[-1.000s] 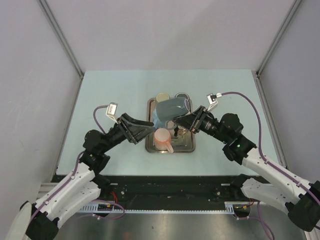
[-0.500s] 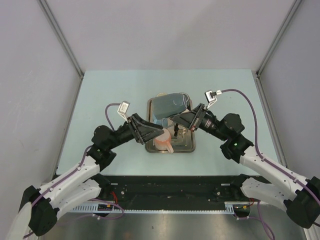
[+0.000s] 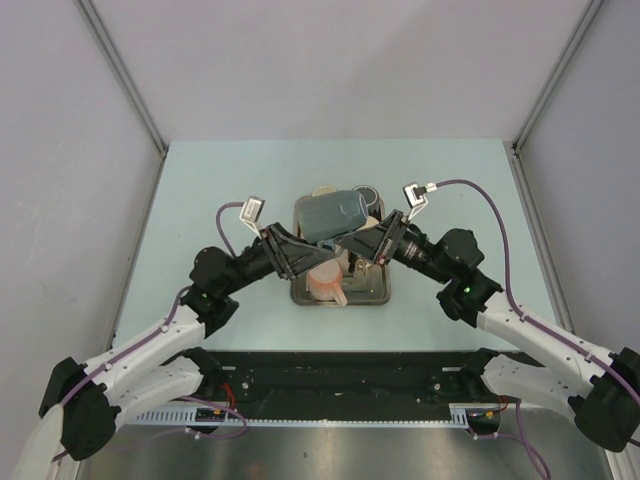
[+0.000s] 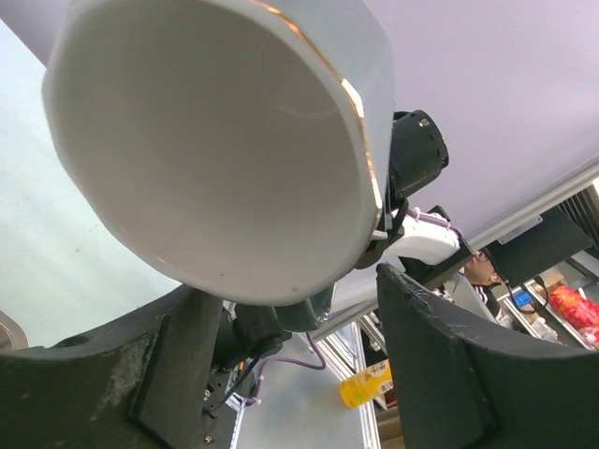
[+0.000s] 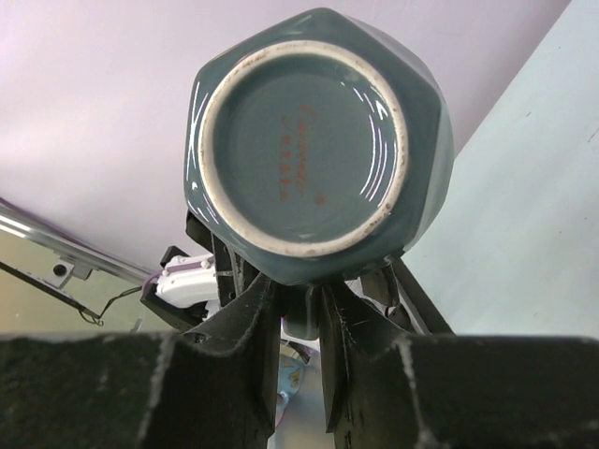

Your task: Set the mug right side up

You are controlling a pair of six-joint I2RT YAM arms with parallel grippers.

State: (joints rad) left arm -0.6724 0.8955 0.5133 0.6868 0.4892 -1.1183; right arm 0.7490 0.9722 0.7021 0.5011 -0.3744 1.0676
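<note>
Right wrist: mug (image 5: pixel 309 140) handle between right fingers (image 5: pixel 229 360)

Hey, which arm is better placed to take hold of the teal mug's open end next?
Left. The left gripper stands open just below the rim of the mug; the right gripper is busy holding the mug at its base end.

Blue-grey faceted mug (image 3: pixel 338 214), white inside, gold rim; airborne, tipped sideways.

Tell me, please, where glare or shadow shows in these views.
Left wrist: the mug fills the frame, its white inside evenly lit, gold rim glinting. Right wrist: glare streaks on its glazed base. Top: soft, even light.
</note>
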